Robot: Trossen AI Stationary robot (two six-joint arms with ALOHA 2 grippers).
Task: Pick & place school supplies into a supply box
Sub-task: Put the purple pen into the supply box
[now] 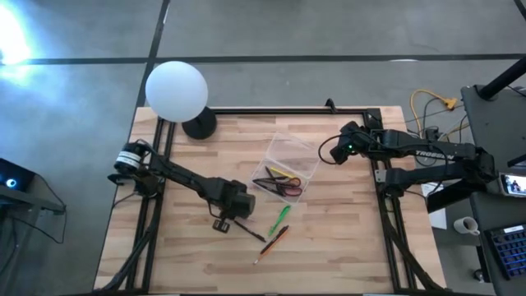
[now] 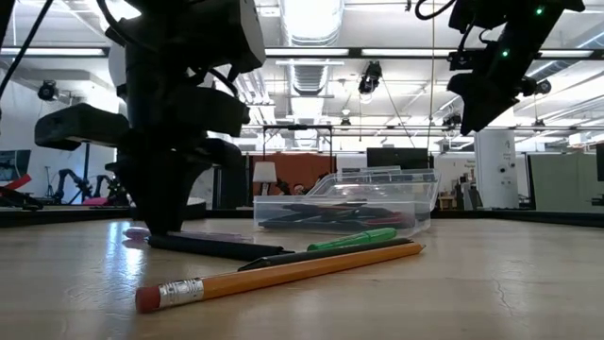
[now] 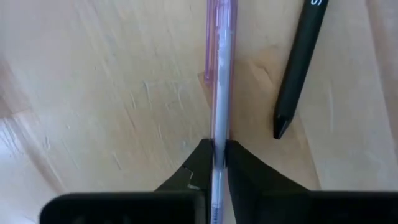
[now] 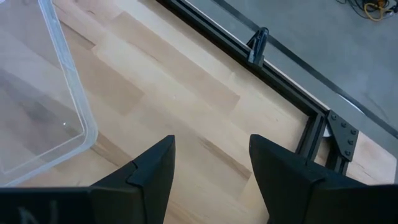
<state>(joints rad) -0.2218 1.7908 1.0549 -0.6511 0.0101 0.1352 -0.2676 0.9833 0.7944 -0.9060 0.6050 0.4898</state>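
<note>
Now left claw (image 3: 219, 152) pinching 1 clear pen (image 3: 221, 74); 1 black pen (image 3: 300, 65) beside.

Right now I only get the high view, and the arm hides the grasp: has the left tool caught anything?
Observer: Yes, the left wrist view shows the left tool shut on a clear pen.
Operator: Is the black pen caught too?
Observer: No, the black pen lies beside the clear one, apart from the tool.
Operator: And the right tool?
Observer: The right tool is open and empty, over bare wood next to the supply box.
</note>
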